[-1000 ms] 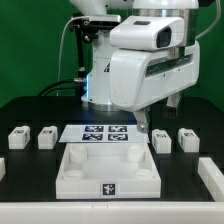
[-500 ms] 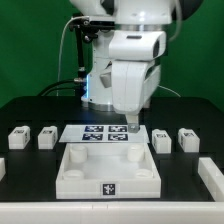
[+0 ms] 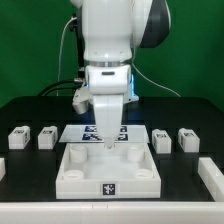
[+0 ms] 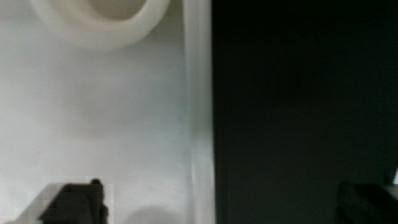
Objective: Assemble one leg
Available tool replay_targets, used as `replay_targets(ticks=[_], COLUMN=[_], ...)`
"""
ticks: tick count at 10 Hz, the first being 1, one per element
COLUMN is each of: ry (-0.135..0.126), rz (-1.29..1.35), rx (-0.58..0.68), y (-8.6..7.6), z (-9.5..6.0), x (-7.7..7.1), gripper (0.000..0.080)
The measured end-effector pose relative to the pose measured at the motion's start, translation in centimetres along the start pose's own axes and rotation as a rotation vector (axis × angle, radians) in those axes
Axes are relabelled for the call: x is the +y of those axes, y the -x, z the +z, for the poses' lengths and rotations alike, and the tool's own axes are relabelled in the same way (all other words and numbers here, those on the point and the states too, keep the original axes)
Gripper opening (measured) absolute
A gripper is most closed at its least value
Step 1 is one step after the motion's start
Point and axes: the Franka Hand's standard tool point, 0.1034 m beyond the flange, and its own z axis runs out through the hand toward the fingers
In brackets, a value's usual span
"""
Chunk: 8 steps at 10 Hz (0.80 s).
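Note:
Four small white legs stand on the black table, two at the exterior view's left point(image 3: 18, 137) point(image 3: 46, 137) and two at its right point(image 3: 162, 139) point(image 3: 187, 139). None shows in the wrist view. The large white panel point(image 3: 108, 172) lies at the front centre. My gripper point(image 3: 107, 141) hangs over the panel's back edge, apart from every leg. In the wrist view the gripper point(image 4: 228, 205) is open and empty. Its dark fingertips point(image 4: 71, 205) straddle the panel's edge point(image 4: 192, 110), with a round corner socket point(image 4: 103, 18) ahead and black table beside it.
The marker board point(image 3: 84, 132) lies behind the panel, partly hidden by the arm. White parts show at the table's left edge point(image 3: 2, 168) and right edge point(image 3: 212, 176). The arm's body fills the upper centre, with cables behind it.
The arm has swung from the exterior view's right toward the centre and turned. The gripper now hangs over the panel's back edge. The legs and panel have not moved.

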Motion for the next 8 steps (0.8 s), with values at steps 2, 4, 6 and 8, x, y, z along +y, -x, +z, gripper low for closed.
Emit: replay_targets(ticks=[2,4,6,8], ry=[0.011,0.01,0.01,0.01], rz=[0.004,0.006,0.006,0.006], rx=[0.007,0.006,0.006,0.006], y=[-0.27,-0.2,-0.18,-0.18], z=[0.67,0.69,0.7,0.71], x=[0.41,0.36,0.35,0.34], gripper=[0.065,0.0543,0.0407,0.0093])
